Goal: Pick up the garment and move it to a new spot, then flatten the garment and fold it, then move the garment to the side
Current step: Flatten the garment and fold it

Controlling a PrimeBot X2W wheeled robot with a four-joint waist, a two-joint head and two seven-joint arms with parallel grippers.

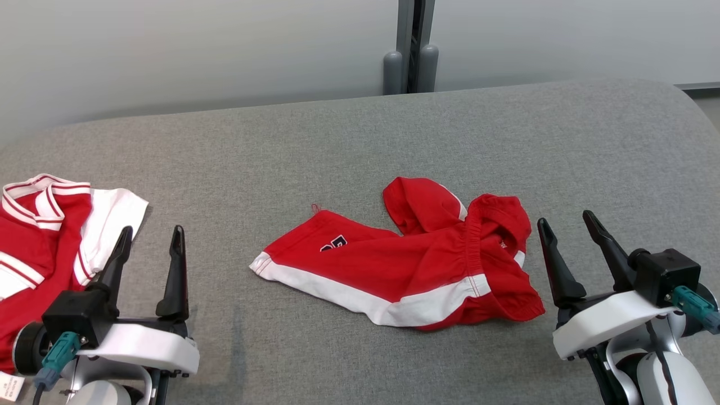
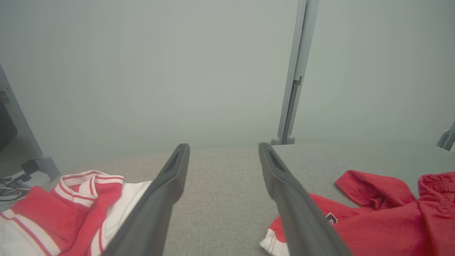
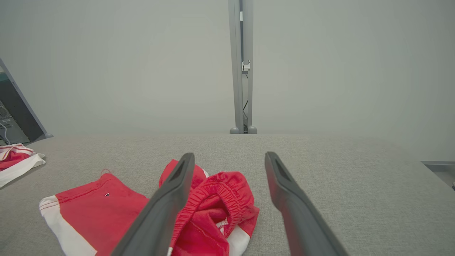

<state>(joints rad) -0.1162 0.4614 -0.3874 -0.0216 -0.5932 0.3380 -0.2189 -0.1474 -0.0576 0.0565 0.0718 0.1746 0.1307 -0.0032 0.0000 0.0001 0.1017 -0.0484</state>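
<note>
Grey woven cloth covers the desk (image 1: 360, 140), which spans the head view and carries everything else. Near its middle lie the red shorts (image 1: 416, 270), the garment I take the task to mean. They sit crumpled, not spread: one leg runs out flat toward the left, while the other is doubled over behind the bunched waistband (image 1: 475, 242). That heap suggests the flattening and folding are not yet done.

A second garment, a red-and-white shirt (image 1: 50, 236), lies at the desk's left edge, well apart from the shorts, likely parked there to leave the middle free for working.

Both arms are held raised above the near edge, fingers pointing across the desk. The left end effector (image 1: 153, 230) is spread wide and empty, just beside the shirt's white sleeve. The right end effector (image 1: 564, 218) is likewise spread and empty, just beside the waistband end of the shorts without touching it, a handy start for a pinch there.

Smaller marks help show how the shorts lie: a white band (image 1: 337, 289) along the hem and side, a dark logo (image 1: 333, 243) on the flat leg, and a loose thread (image 1: 315, 208) at its far corner.
</note>
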